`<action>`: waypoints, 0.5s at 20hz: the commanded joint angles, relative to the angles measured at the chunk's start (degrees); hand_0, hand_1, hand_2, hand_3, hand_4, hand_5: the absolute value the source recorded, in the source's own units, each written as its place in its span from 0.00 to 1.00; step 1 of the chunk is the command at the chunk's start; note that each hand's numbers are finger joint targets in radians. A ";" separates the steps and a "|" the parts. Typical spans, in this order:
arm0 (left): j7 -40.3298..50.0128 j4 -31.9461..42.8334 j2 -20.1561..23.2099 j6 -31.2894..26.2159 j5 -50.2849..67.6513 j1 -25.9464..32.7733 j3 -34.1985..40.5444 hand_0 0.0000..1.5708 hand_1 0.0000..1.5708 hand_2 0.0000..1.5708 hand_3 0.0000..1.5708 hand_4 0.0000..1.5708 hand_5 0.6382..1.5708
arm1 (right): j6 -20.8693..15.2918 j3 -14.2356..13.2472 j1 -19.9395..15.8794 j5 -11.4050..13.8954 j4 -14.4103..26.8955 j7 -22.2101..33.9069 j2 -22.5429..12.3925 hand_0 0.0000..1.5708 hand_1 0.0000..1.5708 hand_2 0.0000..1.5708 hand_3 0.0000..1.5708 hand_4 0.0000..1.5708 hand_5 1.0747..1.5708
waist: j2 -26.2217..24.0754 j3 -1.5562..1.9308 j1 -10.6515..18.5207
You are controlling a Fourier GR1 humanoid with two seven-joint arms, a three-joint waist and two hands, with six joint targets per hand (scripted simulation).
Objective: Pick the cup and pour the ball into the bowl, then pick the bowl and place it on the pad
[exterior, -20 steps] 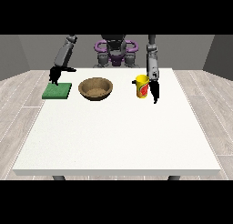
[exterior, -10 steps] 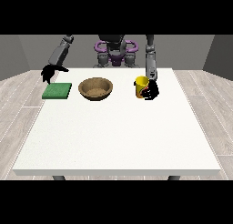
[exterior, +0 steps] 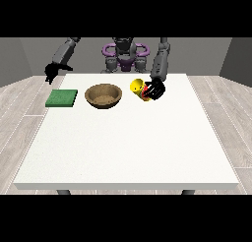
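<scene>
near edge of white table point(exterior: 128, 157) bare, w/ things grouped toward the far side. green pad point(exterior: 62, 98) lying flat at view's left, brown bowl point(exterior: 103, 95) just beside it to the right, upright, apart from pad. right of bowl, yellow cup point(exterior: 138, 87) lifted off the table and tilted, mouth turned toward the bowl, red marking on its side; ball not visible. hand at the view's right point(exterior: 154, 89) curled round the cup, clamped on it from the cup's right side, arm running back up to the robot. farther back, hand at the view's left point(exterior: 51, 70) raised above table's far-left corner, past the pad, touching nothing; can't tell how its fingers lie.
</scene>
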 commanded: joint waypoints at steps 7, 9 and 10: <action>21.83 4.72 2.78 4.04 -30.02 -1.41 -17.70 0.89 0.89 1.00 1.00 0.67 0.99 | -2.50 -0.88 -0.03 0.63 8.97 1.68 1.76 0.00 0.00 0.14 0.12 0.22 0.96 | -12.25 0.06 4.66; 27.73 3.75 -1.69 3.88 -36.19 -3.50 -21.89 0.88 0.88 1.00 1.00 0.62 0.98 | -2.21 -2.13 0.25 1.03 11.70 -1.53 -0.09 0.00 0.00 0.14 0.14 0.24 0.96 | -11.29 -0.04 7.64; 32.62 4.28 -3.74 1.17 -38.90 -5.09 -23.55 0.88 0.88 1.00 1.00 0.62 0.98 | -2.00 -1.80 0.70 0.92 12.81 0.48 0.43 0.00 0.00 0.15 0.09 0.24 0.95 | -14.50 -0.03 7.47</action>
